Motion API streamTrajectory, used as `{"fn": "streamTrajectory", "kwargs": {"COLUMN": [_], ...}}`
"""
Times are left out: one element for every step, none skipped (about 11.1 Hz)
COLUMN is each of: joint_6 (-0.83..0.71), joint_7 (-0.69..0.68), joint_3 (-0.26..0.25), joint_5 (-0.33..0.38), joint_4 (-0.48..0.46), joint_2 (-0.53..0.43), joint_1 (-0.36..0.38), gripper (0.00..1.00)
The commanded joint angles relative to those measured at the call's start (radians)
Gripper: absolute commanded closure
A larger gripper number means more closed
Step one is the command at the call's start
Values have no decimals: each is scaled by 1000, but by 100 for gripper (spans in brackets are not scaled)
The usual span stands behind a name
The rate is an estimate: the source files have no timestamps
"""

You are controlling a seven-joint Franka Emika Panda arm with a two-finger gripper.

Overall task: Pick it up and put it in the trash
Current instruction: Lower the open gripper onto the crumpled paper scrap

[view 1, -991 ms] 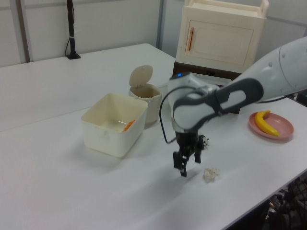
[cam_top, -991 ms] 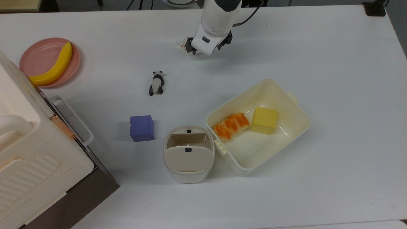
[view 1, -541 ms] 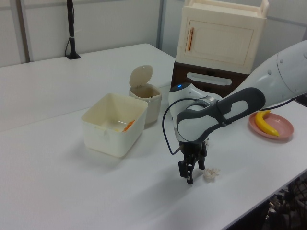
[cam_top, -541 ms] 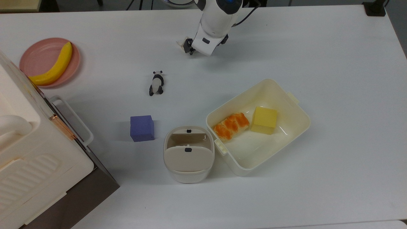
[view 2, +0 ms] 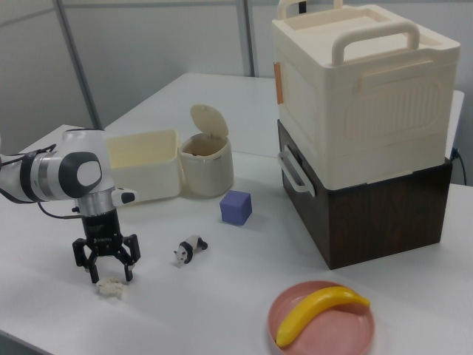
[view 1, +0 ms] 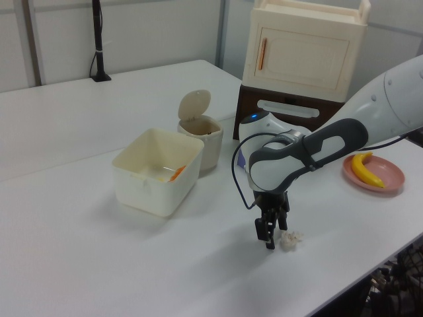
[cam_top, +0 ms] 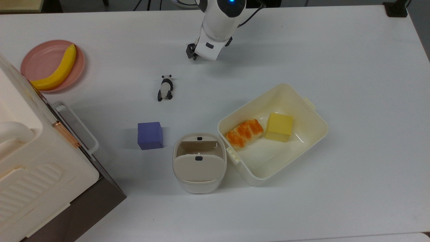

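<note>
Arm: bent over the table (cam_top: 352,50), gripper (view 2: 104,275) pointing straight down, fingers spread, holding nothing, fingertips low just beside the wad (view 2: 111,288).
Wad: lumpy, no clear long axis; on the table near the panda figurine (view 2: 189,250).
Trash bin (cam_top: 199,163): flap lid raised, contents not discernible.
Food box (cam_top: 314,129): holds an orange-glazed pastry (cam_top: 244,133) and a yellow block (cam_top: 278,127).

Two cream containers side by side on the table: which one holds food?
The larger open box, holding a yellow block and an orange-topped pastry. The smaller flap-lid bin beside it shows no food.
</note>
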Motion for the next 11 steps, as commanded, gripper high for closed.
{"fn": "streamTrajectory", "kwargs": {"joint_6": [-34, -44, -57, -77, -90, -95, -106, -109, -117, -123, -130], "joint_7": [-71, -80, -89, -103, -111, -114, -114, -114, -114, -112, -109], "joint_3": [-9, -9, -9, -9, -10, -13, -13, -13, -13, -13, -13], "joint_5": [-25, -27, -27, -27, -27, -27, -27, -27, -27, -25, -24], "joint_4": [-36, -36, -35, -30, -29, -29, -26, -18, -7, -6, -4], "joint_2": [-54, -56, -56, -56, -62, -69, -72, -74, -72, -72, -74], "joint_1": [-3, -3, -3, -3, -3, -5, -5, -13, -16, -22, -28], "gripper": [30, 41, 53, 65, 77, 86, 89, 93, 98, 81, 24]}}
